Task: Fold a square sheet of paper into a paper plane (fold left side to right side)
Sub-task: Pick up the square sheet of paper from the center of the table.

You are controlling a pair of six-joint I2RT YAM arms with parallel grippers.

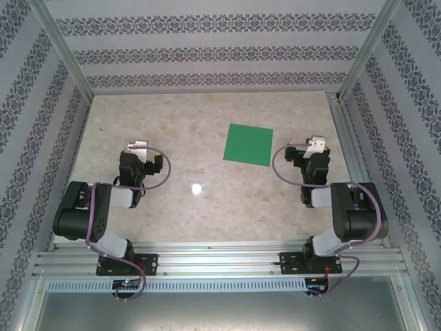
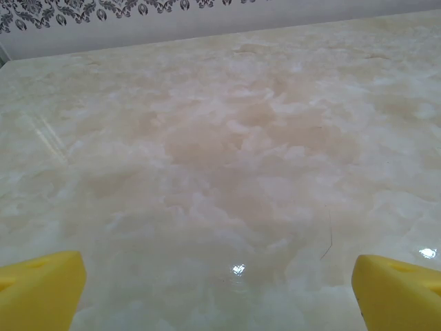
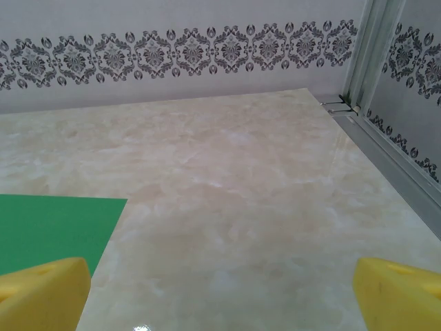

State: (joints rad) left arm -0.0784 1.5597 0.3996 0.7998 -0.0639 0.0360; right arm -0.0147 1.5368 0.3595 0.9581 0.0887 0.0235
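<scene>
Top external is showing you the square sheet of paper [image 1: 248, 144] lying flat near the right gripper [image 1: 315, 143], both it and the left gripper [image 1: 136, 146] gaping empty, likely awaiting the first fold.

One green paper sheet [image 1: 248, 144]; two arms [image 1: 89, 215] [image 1: 353, 212].

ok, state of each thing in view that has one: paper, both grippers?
green paper: flat on the table, unfolded, nothing touching it
left gripper: open, holding nothing
right gripper: open, holding nothing, paper just ahead to its left
</scene>
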